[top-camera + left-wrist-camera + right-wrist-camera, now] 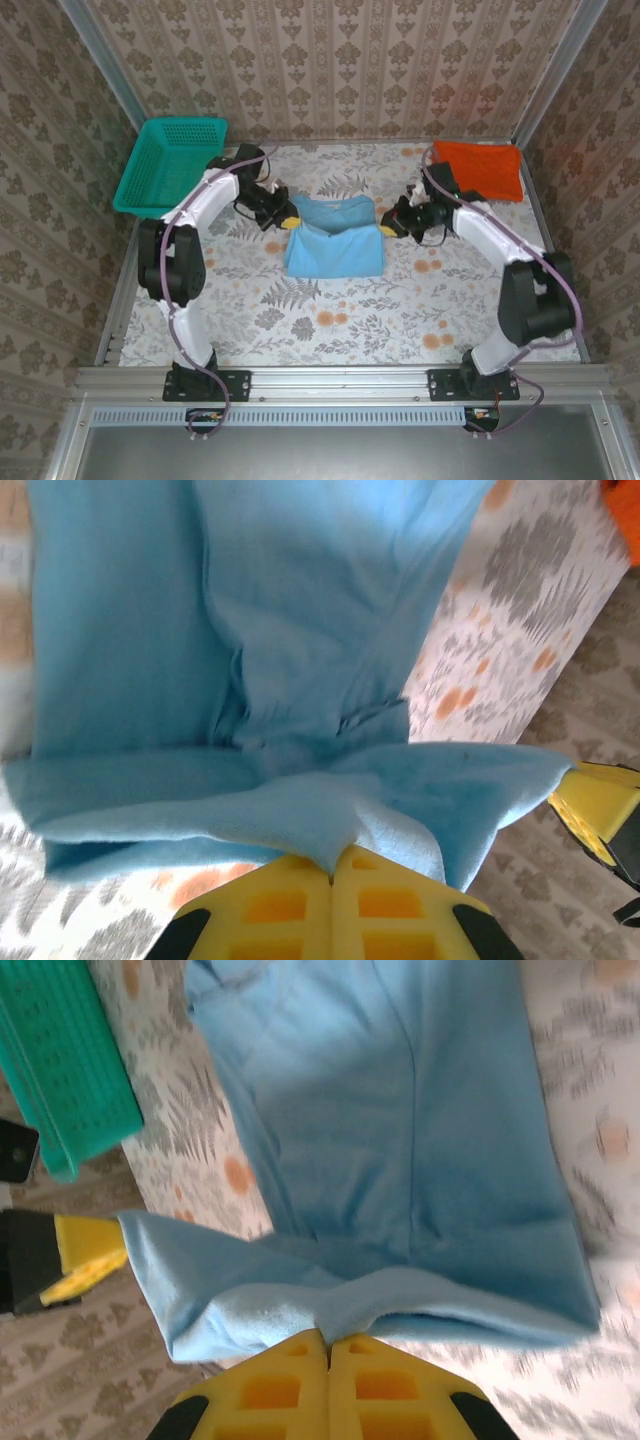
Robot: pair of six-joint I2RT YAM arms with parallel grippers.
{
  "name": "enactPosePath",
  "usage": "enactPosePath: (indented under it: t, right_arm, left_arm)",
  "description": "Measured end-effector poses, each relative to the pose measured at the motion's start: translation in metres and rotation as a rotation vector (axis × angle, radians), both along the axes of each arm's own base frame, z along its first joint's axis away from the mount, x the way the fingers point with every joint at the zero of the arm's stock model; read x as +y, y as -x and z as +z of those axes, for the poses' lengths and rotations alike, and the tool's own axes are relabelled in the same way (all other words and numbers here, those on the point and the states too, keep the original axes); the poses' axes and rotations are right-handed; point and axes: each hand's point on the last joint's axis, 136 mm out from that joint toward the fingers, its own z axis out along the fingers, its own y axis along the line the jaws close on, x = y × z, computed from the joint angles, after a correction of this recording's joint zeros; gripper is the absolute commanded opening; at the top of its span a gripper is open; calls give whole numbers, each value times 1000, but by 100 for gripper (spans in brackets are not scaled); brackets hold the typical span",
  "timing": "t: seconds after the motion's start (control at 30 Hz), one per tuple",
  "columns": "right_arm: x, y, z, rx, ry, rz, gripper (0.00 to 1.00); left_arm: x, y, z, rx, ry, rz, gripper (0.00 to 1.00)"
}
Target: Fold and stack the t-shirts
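The fern-patterned table (pixel 330 320) in front of me is carrying three things: a light blue t-shirt (pixel 335 250) is lying in its middle, an orange t-shirt (pixel 482 168) is resting in the far right corner, and a teal basket (pixel 170 160) is sitting at the far left.

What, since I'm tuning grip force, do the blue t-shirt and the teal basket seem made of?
The light blue t-shirt looks like soft knit cloth, probably cotton jersey, with a matte finish: it drapes, folds and creases. The teal basket looks like rigid moulded plastic with a smooth finish: straight walls and a regular mesh of holes.
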Motion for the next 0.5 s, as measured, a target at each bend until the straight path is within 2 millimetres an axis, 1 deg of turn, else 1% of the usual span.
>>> enactPosePath:
  t: [0.07,0.1,0.17,0.23,0.27,0.3,0.33,0.37,0.4,0.43,0.5]
  right_arm:
    - [1,-29,-2,7,-3,-13,0]
    - [2,-40,-3,10,-3,-19,0]
    - [2,-67,-5,14,-7,-35,0]
    - [3,-91,-10,27,-13,-52,0]
    - [4,-105,-14,33,-15,-62,2]
    - [4,-117,-17,38,-18,-69,9]
    - [5,-131,-22,44,-21,-79,20]
    - [6,-145,-28,54,-26,-91,29]
    - [6,-158,-34,65,-28,-102,33]
    - [6,-170,-40,74,-31,-113,36]
    - [2,-188,-54,101,-36,-143,41]
  left_arm:
    - [-1,-21,0,-12,16,37,0]
    - [0,-31,-1,-19,23,53,0]
    - [2,-57,-1,-38,42,94,0]
    - [4,-83,-5,-54,63,136,0]
    - [6,-94,-9,-56,72,159,0]
    - [7,-105,-14,-53,78,180,1]
    - [9,-116,-21,-47,84,205,13]
    - [11,-128,-29,-41,87,231,31]
    - [13,-137,-36,-33,89,252,31]
    - [15,-147,-44,-23,91,280,29]
    - [20,-161,-61,-4,99,325,42]
